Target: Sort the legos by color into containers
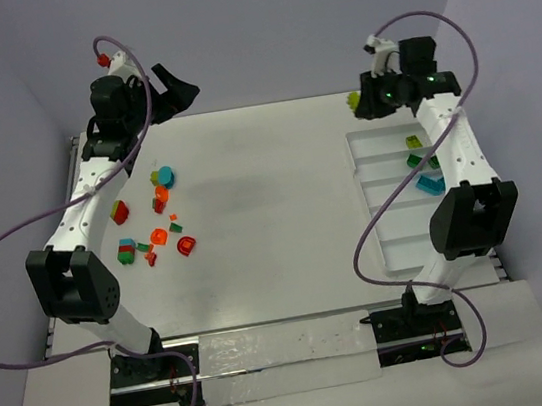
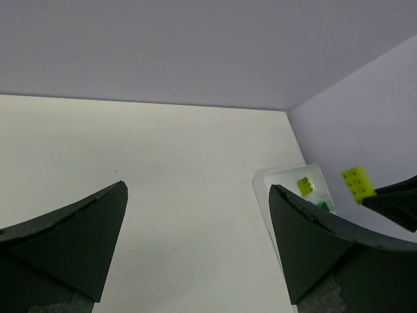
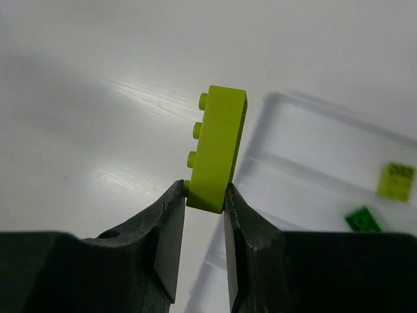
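Observation:
My right gripper (image 3: 205, 192) is shut on a lime green lego (image 3: 218, 153), held upright above the table just left of the white containers tray (image 3: 306, 130). In the top view this gripper (image 1: 358, 102) hovers at the tray's far left corner (image 1: 359, 165). A lime lego (image 3: 395, 180) and a dark green lego (image 3: 363, 220) lie in the tray, and a teal one (image 1: 430, 183) sits further along it. Loose red, orange, green and teal legos (image 1: 158, 224) lie at the left. My left gripper (image 2: 197, 187) is wide open and empty, raised at the far left (image 1: 173, 83).
The purple back wall and side wall rise close behind both grippers. The left arm's purple cable (image 1: 14, 239) loops out past the table's left edge. The right arm (image 1: 456, 152) stretches over the tray's right side.

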Controlling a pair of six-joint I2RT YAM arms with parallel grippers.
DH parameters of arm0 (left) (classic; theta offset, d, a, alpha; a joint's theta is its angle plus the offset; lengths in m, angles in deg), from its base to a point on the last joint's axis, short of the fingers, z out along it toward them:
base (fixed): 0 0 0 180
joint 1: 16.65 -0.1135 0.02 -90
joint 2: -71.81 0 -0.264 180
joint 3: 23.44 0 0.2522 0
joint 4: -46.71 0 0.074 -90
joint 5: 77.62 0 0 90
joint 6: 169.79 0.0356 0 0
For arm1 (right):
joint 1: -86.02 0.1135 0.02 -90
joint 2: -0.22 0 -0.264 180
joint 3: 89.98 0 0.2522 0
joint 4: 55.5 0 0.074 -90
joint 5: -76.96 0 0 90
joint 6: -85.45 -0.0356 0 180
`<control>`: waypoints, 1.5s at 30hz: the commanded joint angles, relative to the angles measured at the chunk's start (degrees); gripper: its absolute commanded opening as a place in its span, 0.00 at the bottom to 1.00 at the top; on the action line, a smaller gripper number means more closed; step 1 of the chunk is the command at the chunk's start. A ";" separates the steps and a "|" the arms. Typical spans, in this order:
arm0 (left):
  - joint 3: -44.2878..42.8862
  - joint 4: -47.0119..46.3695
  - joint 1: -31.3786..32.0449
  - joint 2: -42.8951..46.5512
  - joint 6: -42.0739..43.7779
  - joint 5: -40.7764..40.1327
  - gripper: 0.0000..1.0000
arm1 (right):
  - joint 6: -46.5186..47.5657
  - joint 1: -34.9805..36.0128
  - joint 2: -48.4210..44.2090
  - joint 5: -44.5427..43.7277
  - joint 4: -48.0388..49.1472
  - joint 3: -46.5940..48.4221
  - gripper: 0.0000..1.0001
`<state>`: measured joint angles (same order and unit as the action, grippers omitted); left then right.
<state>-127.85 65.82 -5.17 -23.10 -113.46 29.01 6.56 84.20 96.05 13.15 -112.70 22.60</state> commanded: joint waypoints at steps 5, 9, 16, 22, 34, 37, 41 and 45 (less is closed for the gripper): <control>-3.97 3.89 0.39 -2.88 3.29 -1.09 0.99 | 1.14 -11.18 5.11 -4.85 -9.05 2.80 0.00; -4.35 4.82 0.30 -3.25 3.95 -1.68 0.99 | 0.94 -11.87 10.85 -5.79 -8.85 6.06 0.00; -6.35 8.62 -0.58 -3.86 5.13 -3.39 0.99 | -0.33 -12.86 18.64 -6.33 -7.96 10.03 0.00; -4.57 8.80 -0.61 -2.70 6.80 -5.06 0.99 | -1.14 -14.49 22.11 -7.64 -7.13 11.42 0.00; -5.51 10.38 -0.58 -4.23 9.15 -5.91 0.99 | 1.64 -15.75 27.48 -8.16 -7.18 15.17 0.00; -6.01 11.15 -0.58 -4.48 9.58 -5.66 0.99 | 2.32 -15.75 28.51 -7.91 -7.70 15.95 0.00; -7.12 12.46 -0.64 -5.14 10.12 -4.89 0.99 | 3.16 -16.02 29.62 -7.49 -6.89 15.40 0.00; -7.87 12.71 -0.62 -5.72 10.12 -4.73 0.99 | 4.04 -16.10 30.50 -7.60 -6.40 15.39 0.00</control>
<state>-132.16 78.04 -5.62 -28.28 -104.48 24.15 8.82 68.48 125.47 5.26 -120.71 35.43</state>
